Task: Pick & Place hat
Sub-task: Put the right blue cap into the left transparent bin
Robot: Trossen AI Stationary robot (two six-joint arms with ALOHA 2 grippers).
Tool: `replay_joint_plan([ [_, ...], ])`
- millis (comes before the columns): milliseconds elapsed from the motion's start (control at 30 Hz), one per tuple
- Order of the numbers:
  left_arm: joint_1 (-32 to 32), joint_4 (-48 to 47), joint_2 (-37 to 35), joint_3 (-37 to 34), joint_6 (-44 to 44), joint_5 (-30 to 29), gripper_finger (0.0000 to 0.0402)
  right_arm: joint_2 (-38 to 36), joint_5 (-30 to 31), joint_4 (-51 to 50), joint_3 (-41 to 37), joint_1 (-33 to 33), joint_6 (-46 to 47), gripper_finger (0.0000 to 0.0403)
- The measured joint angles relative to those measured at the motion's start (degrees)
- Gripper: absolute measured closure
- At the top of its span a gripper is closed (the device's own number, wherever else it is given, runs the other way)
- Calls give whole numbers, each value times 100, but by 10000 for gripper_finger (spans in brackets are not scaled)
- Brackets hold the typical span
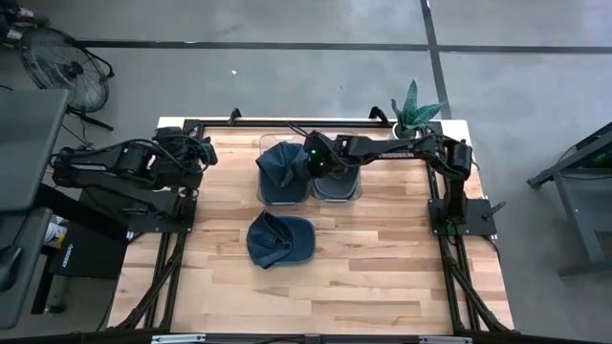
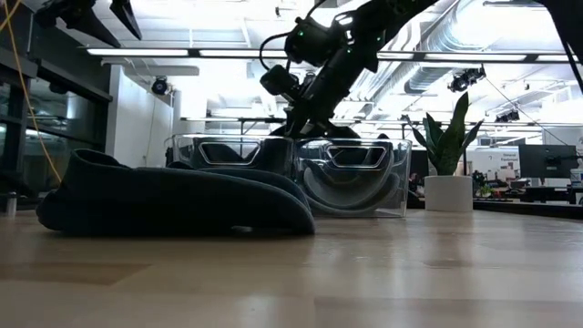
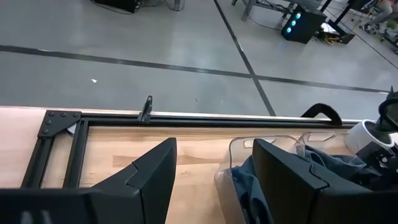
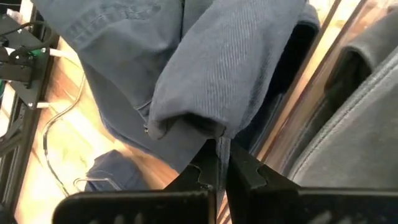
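High view: right tool (image 1: 308, 164) reaches over bins, pinching blue hat (image 1: 279, 168); left tool (image 1: 203, 153) waits open.

A dark blue corduroy cap (image 4: 230, 68) hangs pinched by a fold of its fabric between the right arm's closed fingers (image 4: 205, 168), its crumpled crown spilling over the clear plastic bin (image 1: 273, 143) directly below them. A second dark blue cloth cap (image 1: 279, 240) lies flat on the wooden bench (image 1: 382, 258), well apart from those fingers on the side toward the bench's front edge, its brim sticking out flat from the crown.
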Motion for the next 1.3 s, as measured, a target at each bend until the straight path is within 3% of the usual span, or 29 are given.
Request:
replay_joint_plan([
  [833,1,-35,-7,0,0,48,193,188,14,40,7,-62,-34,372],
  [1300,0,-62,-5,0,23,118,193,159,-266,-17,11,-95,-353,233],
])
